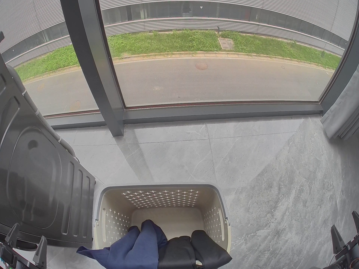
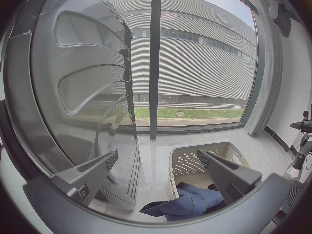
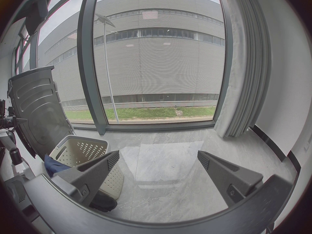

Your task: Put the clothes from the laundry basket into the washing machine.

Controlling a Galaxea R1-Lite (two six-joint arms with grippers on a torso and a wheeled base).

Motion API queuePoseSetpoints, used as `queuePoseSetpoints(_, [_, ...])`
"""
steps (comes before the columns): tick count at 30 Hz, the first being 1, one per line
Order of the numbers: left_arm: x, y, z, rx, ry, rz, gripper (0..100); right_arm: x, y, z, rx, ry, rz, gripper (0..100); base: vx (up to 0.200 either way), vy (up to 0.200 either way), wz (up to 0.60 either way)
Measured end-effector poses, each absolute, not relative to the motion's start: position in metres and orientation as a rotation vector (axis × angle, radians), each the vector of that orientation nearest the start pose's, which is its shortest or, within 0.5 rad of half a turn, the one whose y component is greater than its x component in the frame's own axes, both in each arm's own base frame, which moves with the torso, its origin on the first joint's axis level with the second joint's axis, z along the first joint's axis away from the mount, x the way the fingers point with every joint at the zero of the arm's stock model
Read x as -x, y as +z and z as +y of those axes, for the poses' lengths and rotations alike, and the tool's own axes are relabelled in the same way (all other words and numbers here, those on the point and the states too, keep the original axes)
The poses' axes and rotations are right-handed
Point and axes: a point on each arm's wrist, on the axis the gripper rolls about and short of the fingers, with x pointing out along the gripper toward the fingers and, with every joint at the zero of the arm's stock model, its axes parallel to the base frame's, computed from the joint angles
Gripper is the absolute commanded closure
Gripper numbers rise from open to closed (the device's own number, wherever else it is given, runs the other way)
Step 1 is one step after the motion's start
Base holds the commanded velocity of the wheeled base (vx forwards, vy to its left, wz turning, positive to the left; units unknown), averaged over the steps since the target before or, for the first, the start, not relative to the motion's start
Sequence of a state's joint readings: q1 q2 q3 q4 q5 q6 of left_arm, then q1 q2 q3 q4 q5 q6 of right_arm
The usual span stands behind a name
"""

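Clothes, a navy garment [image 1: 138,245] and a black garment [image 1: 194,253], sit bunched in the laundry basket [image 1: 164,198], draped over its near rim. They look soft, light and floppy; best pinch a raised fold. Washing machine stands just beside the basket. Left claw [image 2: 157,153] and right claw [image 3: 157,153] are both apart, empty.

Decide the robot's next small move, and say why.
Probably lower the left gripper onto the blue garment draped over the near rim of the basket: that gripper is open, empty and on the garment's side, and the washer stands beside it.
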State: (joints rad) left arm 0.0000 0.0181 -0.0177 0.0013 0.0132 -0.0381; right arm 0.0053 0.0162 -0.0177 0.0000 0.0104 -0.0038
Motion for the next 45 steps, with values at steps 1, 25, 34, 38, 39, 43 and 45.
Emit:
queuePoseSetpoints(1, [0.0227, 0.0806, 0.0003, 0.038, 0.012, 0.002, 0, 0.0229, 0.0807, 0.0001, 0.004, 0.015, -0.002, 0, 0.2, 0.0, 0.0])
queuePoseSetpoints(25, [0.0227, 0.0807, 0.0003, 0.038, 0.012, 0.001, 0, 0.0229, 0.0807, 0.0001, 0.004, 0.016, -0.002, 0, 0.058, 0.0, 0.0])
queuePoseSetpoints(34, [0.0227, 0.0806, 0.0003, 0.038, 0.013, 0.002, 0, 0.0229, 0.0807, 0.0001, 0.004, 0.016, -0.002, 0, 0.067, 0.0, 0.0])
queuePoseSetpoints(38, [0.0227, 0.0806, 0.0003, 0.038, 0.012, 0.002, 0, 0.0229, 0.0807, 0.0001, 0.004, 0.016, -0.001, 0, 0.0, 0.0, 0.0])
queuePoseSetpoints(39, [0.0227, 0.0806, 0.0003, 0.038, 0.013, 0.002, 0, 0.0229, 0.0807, 0.0001, 0.004, 0.016, -0.002, 0, 0.0, 0.0, 0.0])
queuePoseSetpoints(43, [0.0227, 0.0806, 0.0003, 0.038, 0.014, 0.002, 0, 0.0229, 0.0807, 0.0001, 0.004, 0.016, -0.002, 0, 0.0, 0.0, 0.0])
queuePoseSetpoints(45, [0.0227, 0.0807, 0.0003, 0.038, 0.012, 0.001, 0, 0.0229, 0.0807, 0.0001, 0.004, 0.015, -0.002, 0, 0.0, 0.0, 0.0])
